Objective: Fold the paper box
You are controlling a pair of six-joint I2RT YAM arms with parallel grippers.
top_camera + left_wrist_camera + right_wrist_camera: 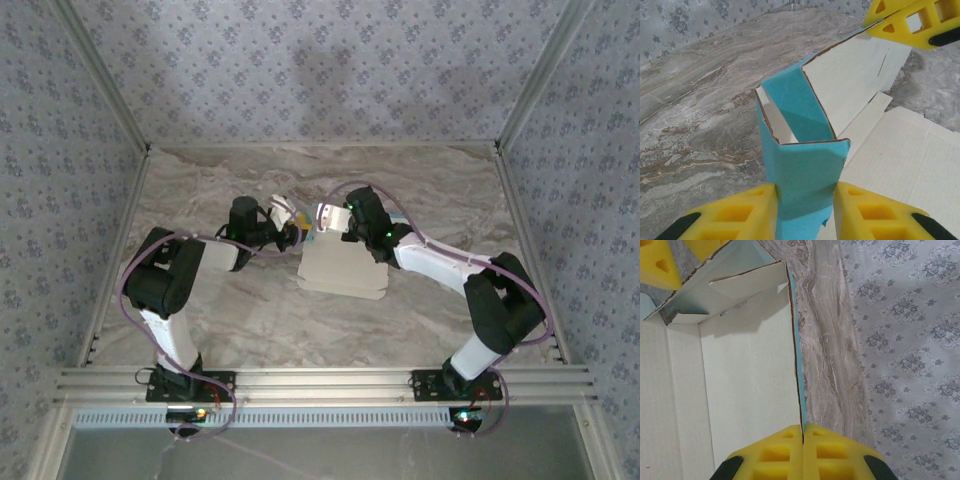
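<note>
The side walls are going up: the paper box (343, 265) lies on the table (250, 310) between the two arms, its beige base flat and its far end raised. The left gripper (805, 200) is part open around a blue flap, folded into a corner that stands just ahead of its fingers. The right gripper (803, 437) pinches the thin edge of an upright beige wall directly in front of it. Next, I judge, the corner flap must swing in against that wall while the right gripper braces it, without creasing the card.
</note>
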